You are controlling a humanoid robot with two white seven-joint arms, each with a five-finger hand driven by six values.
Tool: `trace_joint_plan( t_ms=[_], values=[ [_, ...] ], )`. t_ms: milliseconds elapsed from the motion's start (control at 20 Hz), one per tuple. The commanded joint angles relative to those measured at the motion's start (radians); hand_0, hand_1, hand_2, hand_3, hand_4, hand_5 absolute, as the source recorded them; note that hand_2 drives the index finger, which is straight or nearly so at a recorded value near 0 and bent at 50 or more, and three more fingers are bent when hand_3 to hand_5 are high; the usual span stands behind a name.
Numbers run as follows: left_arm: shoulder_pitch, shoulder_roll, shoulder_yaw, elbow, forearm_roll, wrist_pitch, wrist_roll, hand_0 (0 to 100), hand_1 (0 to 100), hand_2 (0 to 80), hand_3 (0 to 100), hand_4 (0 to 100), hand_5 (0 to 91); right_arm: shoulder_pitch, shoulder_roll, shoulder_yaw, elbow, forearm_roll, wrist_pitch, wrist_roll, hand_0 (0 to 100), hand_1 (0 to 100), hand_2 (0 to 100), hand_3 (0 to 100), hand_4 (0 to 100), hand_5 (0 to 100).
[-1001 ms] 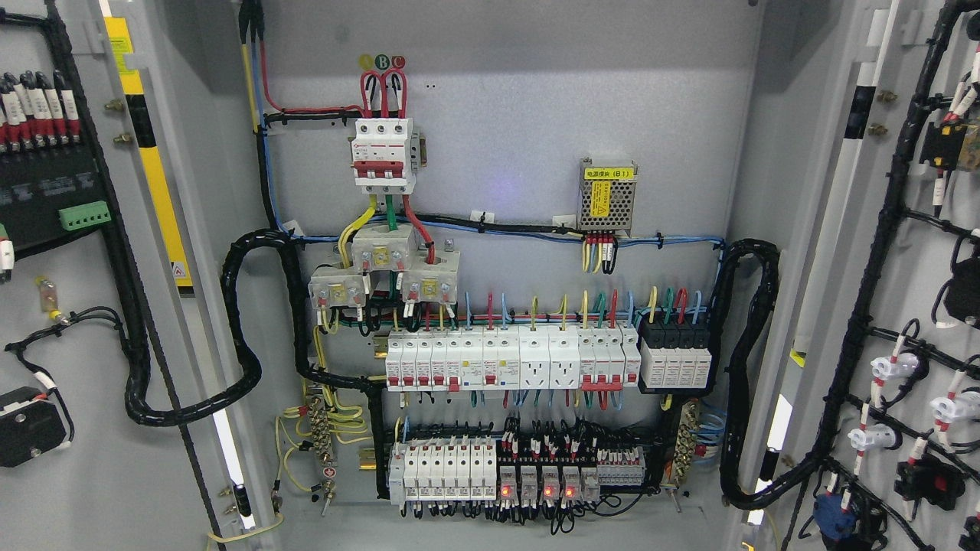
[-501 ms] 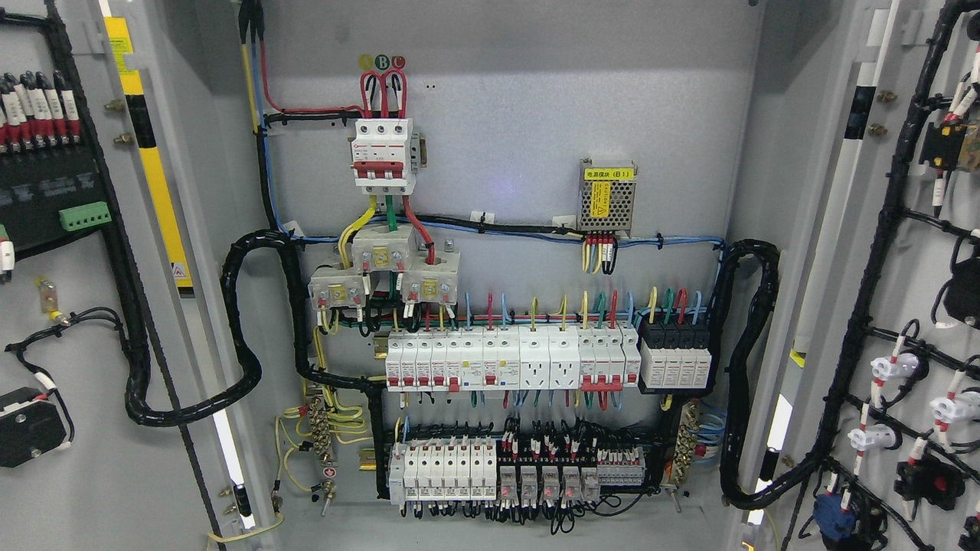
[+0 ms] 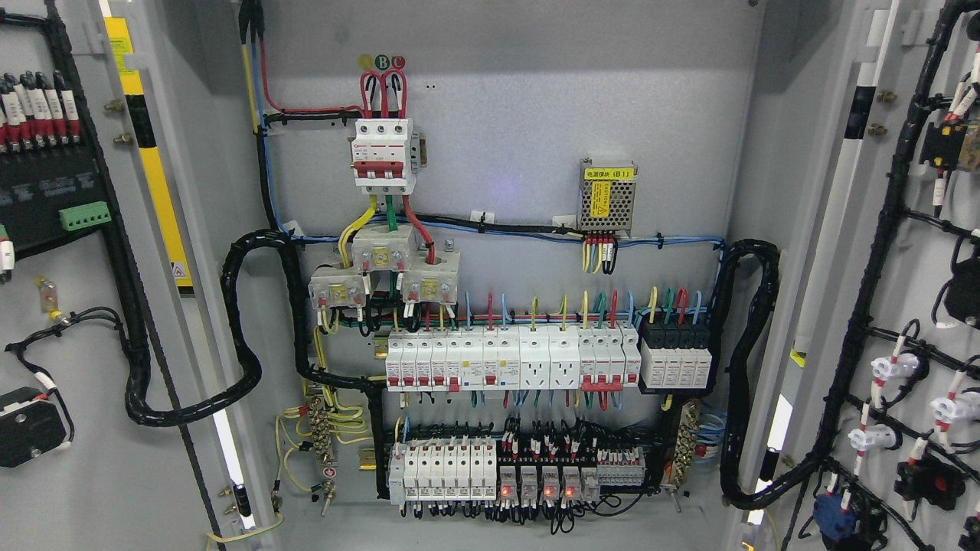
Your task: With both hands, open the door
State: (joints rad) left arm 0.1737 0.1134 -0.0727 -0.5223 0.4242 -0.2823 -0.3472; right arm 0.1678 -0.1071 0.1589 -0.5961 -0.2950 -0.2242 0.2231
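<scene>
Both doors of a grey electrical cabinet stand swung wide. The left door [image 3: 76, 474] fills the picture's left edge, its inner face carrying black modules and a green terminal block. The right door [image 3: 926, 252] fills the right edge, with black cable runs and white connectors on its inner face. Between them the back panel [image 3: 521, 115] is fully exposed. Neither of my hands nor any arm shows in the head view.
On the back panel sit a red-and-white main breaker [image 3: 384, 157], a small power supply with a yellow label [image 3: 607, 197], a row of white breakers [image 3: 509, 360] and a lower row of relays with red lamps [image 3: 536, 482]. Thick black cable looms [image 3: 245, 329] hang at both hinge sides.
The red lamps on the lower relays went dim half a second ago and are lit again now. Both my hands have moved down, out of view.
</scene>
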Motion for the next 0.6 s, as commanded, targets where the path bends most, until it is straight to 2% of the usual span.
trace_joint_plan(
  t_ms=[0, 150, 300, 451, 551],
  values=[
    [-0.019, -0.067, -0.038, 0.393, -0.002, 0.003, 0.146, 12, 56, 0.0, 0, 0, 0.0, -0.094, 0.067, -0.036, 0.475, 0.005, 0.063, -0.08, 0, 50, 4, 0, 0, 0],
    [-0.019, -0.067, -0.042, 0.393, -0.01, 0.044, 0.165, 12, 56, 0.0, 0, 0, 0.0, -0.103, 0.078, -0.039, 0.47, 0.005, 0.138, -0.149, 0, 50, 4, 0, 0, 0],
    [-0.019, -0.069, -0.061, 0.393, -0.102, 0.064, 0.171, 12, 56, 0.0, 0, 0, 0.0, -0.108, 0.113, -0.041, 0.478, 0.005, 0.276, -0.159, 0, 50, 4, 0, 0, 0],
    [-0.022, -0.067, -0.061, 0.393, -0.116, 0.064, 0.209, 12, 56, 0.0, 0, 0, 0.0, -0.108, 0.133, -0.038, 0.477, 0.007, 0.292, -0.18, 0, 50, 4, 0, 0, 0],
    [-0.025, -0.067, -0.061, 0.393, -0.117, 0.064, 0.244, 12, 56, 0.0, 0, 0, 0.0, -0.108, 0.135, -0.036, 0.476, 0.007, 0.296, -0.246, 0, 50, 4, 0, 0, 0]
  ],
)
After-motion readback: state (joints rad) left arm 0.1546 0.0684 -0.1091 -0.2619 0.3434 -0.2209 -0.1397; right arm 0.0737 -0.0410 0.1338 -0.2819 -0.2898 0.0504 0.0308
